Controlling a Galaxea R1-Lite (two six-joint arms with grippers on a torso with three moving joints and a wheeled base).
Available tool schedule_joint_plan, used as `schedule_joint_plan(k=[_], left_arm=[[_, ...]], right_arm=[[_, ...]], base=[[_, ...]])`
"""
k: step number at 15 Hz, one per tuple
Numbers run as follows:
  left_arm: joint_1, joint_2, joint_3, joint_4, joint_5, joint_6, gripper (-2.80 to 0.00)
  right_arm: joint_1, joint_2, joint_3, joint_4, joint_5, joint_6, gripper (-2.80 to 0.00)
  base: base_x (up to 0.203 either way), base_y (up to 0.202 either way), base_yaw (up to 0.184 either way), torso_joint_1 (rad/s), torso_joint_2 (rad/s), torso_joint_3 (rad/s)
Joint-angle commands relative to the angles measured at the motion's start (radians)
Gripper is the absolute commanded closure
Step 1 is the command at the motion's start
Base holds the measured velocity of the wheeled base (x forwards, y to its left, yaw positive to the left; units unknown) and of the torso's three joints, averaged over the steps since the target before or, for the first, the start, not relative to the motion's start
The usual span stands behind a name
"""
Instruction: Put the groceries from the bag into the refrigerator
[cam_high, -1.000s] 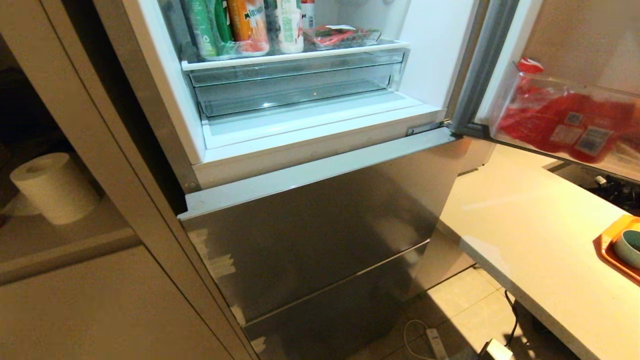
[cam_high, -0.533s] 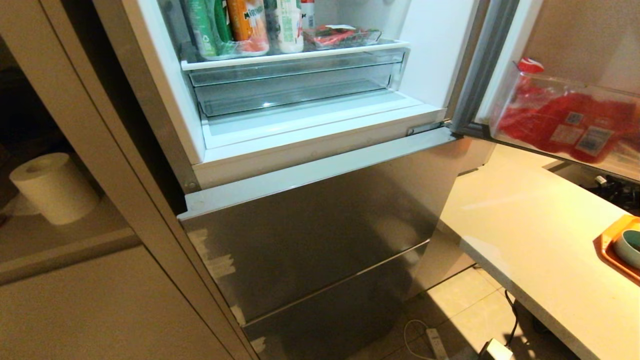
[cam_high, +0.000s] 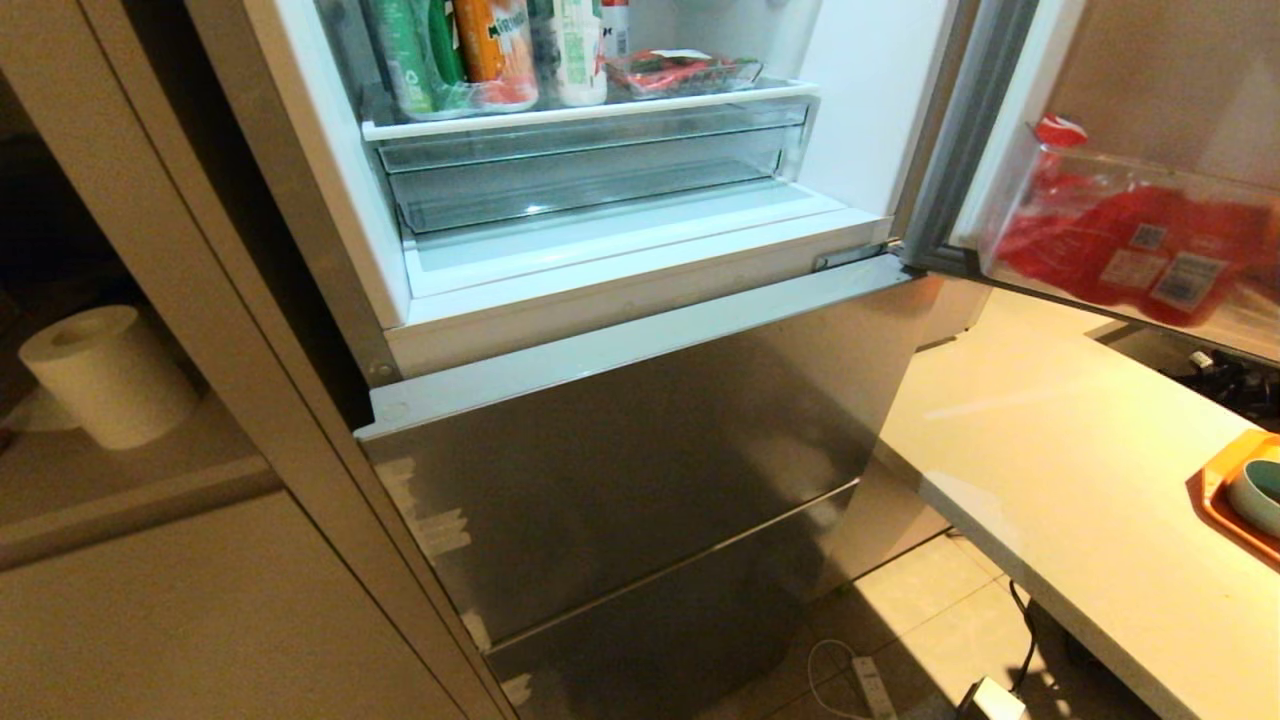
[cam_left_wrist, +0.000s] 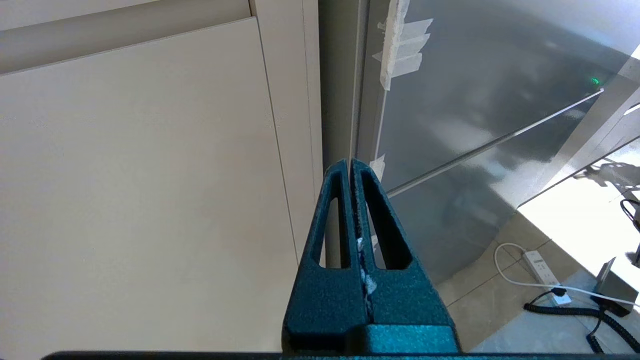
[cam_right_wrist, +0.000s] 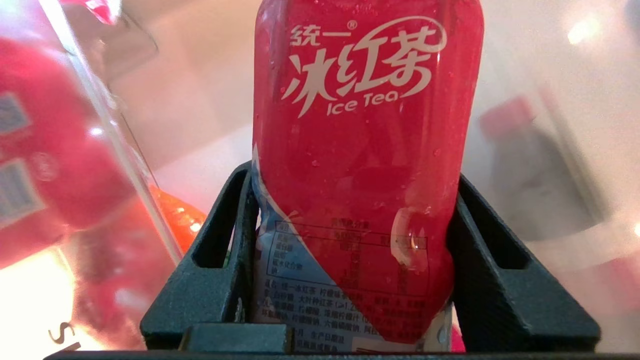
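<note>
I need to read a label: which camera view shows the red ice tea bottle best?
The right wrist view: the ice tea bottle fills it, label readable, clamped in the right gripper. The head view and left wrist view do not show it at all.

We read "统一 冰红茶 Ice Tea" in white on the red bottle (cam_right_wrist: 367, 165). On the far fridge shelf, an orange bottle (cam_high: 497, 50) says "MIRINDA" (partly cut off).

My left claw (cam_left_wrist: 351, 167) hangs pressed tight together, holding nothing. My right claw (cam_right_wrist: 350, 210) clamps both sides of a red bottle (cam_right_wrist: 367, 125).
</note>
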Motion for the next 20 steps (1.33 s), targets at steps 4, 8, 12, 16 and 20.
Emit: schedule_joint_plan(k=[4, 8, 12, 16, 20], left_arm=[[-0.001, 0.0, 0.0, 0.0, 0.0, 0.001, 0.0], [0.0, 0.0, 0.0, 0.0, 0.0, 0.001, 0.0], [-0.001, 0.0, 0.0, 0.0, 0.0, 0.0, 0.0], [0.0, 0.0, 0.0, 0.0, 0.0, 0.0, 0.0], [0.0, 0.0, 0.0, 0.0, 0.0, 0.001, 0.0]], right_arm=[[-0.009, 0.08, -0.034, -0.007, -0.003, 0.024, 0.0], [-0.027, 0.13, -0.056, -0.019, -0.004, 0.06, 0.0], [-0.04, 0.172, -0.056, -0.025, -0.032, 0.15, 0.0], [-0.06, 0.2, -0.072, -0.022, -0.036, 0.187, 0.0], [-0.06, 0.228, -0.127, -0.015, -0.03, 0.107, 0.0]], base=[[0.0, 0.0, 0.0, 0.0, 0.0, 0.0], [0.0, 0.0, 0.0, 0.0, 0.0, 0.0], [0.0, 0.0, 0.0, 0.0, 0.0, 0.0], [0.0, 0.0, 0.0, 0.0, 0.0, 0.0], [0.0, 0.0, 0.0, 0.0, 0.0, 0.0]])
